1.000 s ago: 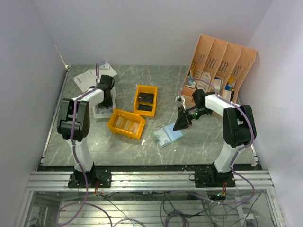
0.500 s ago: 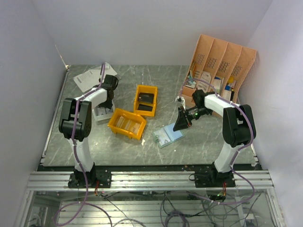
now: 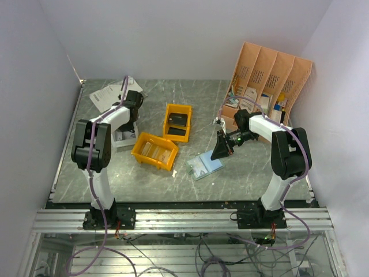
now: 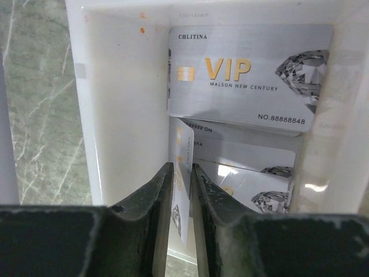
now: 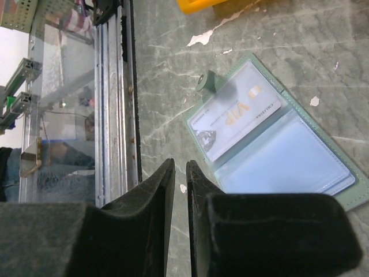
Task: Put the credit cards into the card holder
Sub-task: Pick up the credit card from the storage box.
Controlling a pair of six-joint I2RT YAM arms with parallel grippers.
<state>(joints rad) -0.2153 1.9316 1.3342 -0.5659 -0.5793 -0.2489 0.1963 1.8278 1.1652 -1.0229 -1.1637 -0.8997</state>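
Observation:
The card holder (image 3: 204, 165) lies open on the table, light blue inside, with one silver VIP card (image 5: 237, 118) in its pocket; the right wrist view shows the card holder (image 5: 288, 161) too. My right gripper (image 5: 180, 170) is slightly open and empty, just above the table beside the holder's near edge. My left gripper (image 4: 183, 173) is inside a white tray (image 4: 115, 104) and is closing on the edge of a silver credit card (image 4: 183, 179) standing on edge. Several more silver VIP cards (image 4: 248, 75) lie flat in the tray.
Two orange bins (image 3: 153, 151) (image 3: 177, 122) stand between the arms. A big peach desk organiser (image 3: 266, 81) stands at the back right. Papers (image 3: 109, 92) lie at the back left. The table's front rail (image 5: 115, 115) is some way from my right gripper.
The left arm shifted slightly toward the back over the white tray. The right arm and the card holder have not moved.

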